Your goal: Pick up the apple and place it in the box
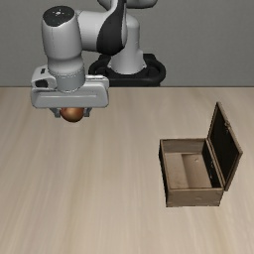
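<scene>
We see a desk (pixel 60 189) of pale wood grain, its boards running from front to back, spanning the whole foreground. Behind its far edge we note a plain grey wall (pixel 208 40), evenly lit.

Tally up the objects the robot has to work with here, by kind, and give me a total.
Apple: 1
Box: 1
Total: 2
</scene>
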Controlling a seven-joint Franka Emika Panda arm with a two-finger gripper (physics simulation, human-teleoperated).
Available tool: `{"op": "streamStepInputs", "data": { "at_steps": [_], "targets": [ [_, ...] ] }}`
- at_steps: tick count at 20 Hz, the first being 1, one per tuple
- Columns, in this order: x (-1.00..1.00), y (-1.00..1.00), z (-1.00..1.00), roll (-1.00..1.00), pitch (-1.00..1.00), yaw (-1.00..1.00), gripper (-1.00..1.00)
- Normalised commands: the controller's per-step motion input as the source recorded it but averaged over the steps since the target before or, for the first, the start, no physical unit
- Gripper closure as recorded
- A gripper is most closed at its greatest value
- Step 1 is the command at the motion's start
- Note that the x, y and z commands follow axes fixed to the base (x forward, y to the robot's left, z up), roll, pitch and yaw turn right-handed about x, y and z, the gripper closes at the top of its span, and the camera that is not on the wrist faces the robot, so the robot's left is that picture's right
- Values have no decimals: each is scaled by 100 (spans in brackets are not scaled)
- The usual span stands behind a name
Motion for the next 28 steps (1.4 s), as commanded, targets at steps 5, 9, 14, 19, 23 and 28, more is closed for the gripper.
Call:
{"op": "streamStepInputs", "data": {
  "at_steps": [5, 9, 14, 19, 23, 28],
  "targets": [
    [0, 100, 0, 0, 0, 0, 100],
    [0, 100, 0, 0, 0, 0, 100],
    [0, 100, 0, 0, 0, 0, 100],
    [0, 100, 0, 0, 0, 0, 100],
    [0, 100, 0, 0, 0, 0, 100],
    [80, 20, 0, 0, 0, 0, 100]
  ]
}}
